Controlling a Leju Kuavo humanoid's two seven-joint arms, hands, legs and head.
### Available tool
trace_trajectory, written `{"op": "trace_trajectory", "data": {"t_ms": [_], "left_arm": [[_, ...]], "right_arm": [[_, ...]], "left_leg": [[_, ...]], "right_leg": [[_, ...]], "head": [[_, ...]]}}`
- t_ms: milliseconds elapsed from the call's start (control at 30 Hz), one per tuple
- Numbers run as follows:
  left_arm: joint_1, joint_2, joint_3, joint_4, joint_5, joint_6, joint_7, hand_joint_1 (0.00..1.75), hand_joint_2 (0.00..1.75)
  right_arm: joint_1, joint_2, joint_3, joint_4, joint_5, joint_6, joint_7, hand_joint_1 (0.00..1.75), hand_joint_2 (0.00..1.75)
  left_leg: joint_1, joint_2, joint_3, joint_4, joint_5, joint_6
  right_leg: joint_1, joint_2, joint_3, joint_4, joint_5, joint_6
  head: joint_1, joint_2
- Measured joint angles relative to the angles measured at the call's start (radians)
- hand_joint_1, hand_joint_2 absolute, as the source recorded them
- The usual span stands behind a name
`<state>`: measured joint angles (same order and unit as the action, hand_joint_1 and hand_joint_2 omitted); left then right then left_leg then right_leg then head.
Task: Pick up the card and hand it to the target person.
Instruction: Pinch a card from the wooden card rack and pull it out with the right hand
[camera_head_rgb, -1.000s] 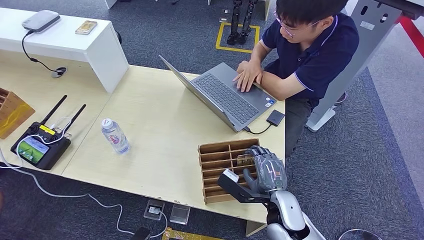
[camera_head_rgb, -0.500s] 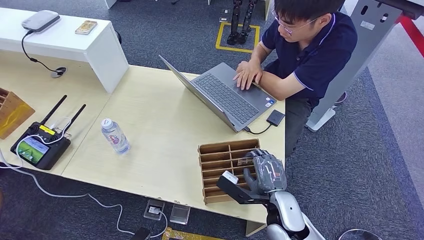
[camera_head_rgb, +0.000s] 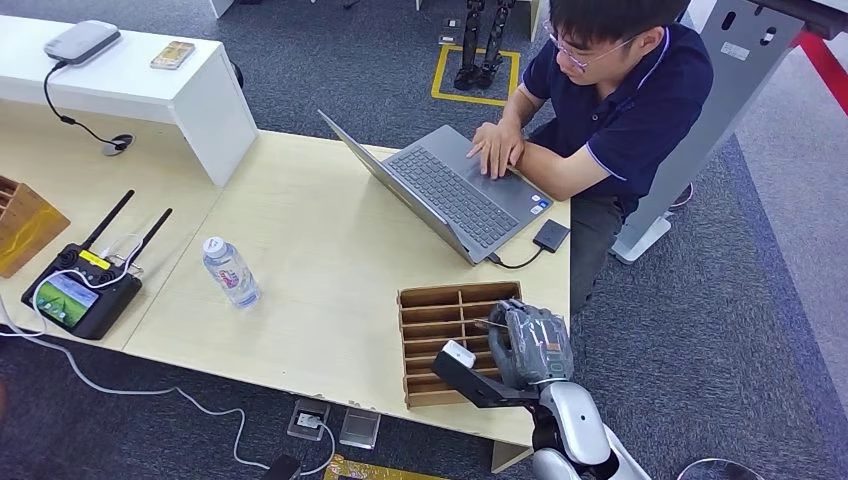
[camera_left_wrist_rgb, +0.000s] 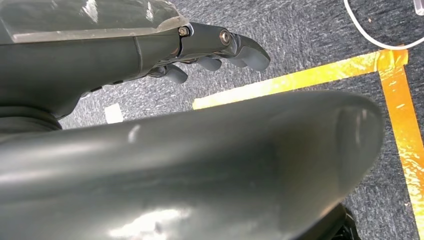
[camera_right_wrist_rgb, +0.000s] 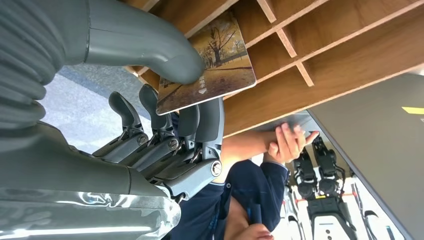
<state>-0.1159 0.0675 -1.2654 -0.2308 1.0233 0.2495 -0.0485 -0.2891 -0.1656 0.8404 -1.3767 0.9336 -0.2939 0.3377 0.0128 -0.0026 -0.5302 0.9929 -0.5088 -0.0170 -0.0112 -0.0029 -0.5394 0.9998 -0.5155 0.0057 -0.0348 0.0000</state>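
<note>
The right hand has slid a touch nearer the robot along the wooden organizer since a second ago, and the person's hands have stayed at the laptop touchpad. In the right wrist view, thumb above and fingers below pinch the card, an autumn tree photo with small white writing too fine to read. The card sits at the mouth of a compartment, its far end out past the fingers; which compartment, I can't tell. From the head view the hand's back hides the card almost entirely.

The left hand hangs over grey carpet and yellow floor tape, fingers curled in with nothing visible in them.

On the surface: one water bottle, label unreadable, one black controller with two antennas, one laptop. The person is cut off at the top edge.
</note>
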Motion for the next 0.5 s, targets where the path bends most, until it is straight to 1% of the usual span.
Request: {"op": "trace_trajectory", "data": {"t_ms": [200,367,500], "left_arm": [[0.0,0.0,0.0,0.0,0.0,-0.003,-0.001,0.0,0.0],[0.0,0.0,0.0,0.0,0.002,-0.055,-0.005,0.0,0.0],[0.0,0.0,0.0,0.0,0.003,-0.075,-0.025,0.0,0.0]], "right_arm": [[0.0,0.003,0.0,-0.002,0.0,-0.009,0.003,1.43,1.75],[0.0,0.004,0.0,-0.003,-0.002,-0.011,-0.001,1.41,1.75],[0.0,0.004,-0.001,-0.006,-0.018,-0.014,-0.012,1.41,1.75]], "left_leg": [[0.0,0.0,0.0,0.0,0.0,0.0],[0.0,0.0,0.0,0.0,0.0,0.0],[0.0,0.0,0.0,0.0,0.0,0.0]], "right_leg": [[0.0,0.0,0.0,0.0,0.0,0.0],[0.0,0.0,0.0,0.0,0.0,0.0],[0.0,0.0,0.0,0.0,0.0,0.0]], "head": [[0.0,0.0],[0.0,0.0],[0.0,0.0]]}}
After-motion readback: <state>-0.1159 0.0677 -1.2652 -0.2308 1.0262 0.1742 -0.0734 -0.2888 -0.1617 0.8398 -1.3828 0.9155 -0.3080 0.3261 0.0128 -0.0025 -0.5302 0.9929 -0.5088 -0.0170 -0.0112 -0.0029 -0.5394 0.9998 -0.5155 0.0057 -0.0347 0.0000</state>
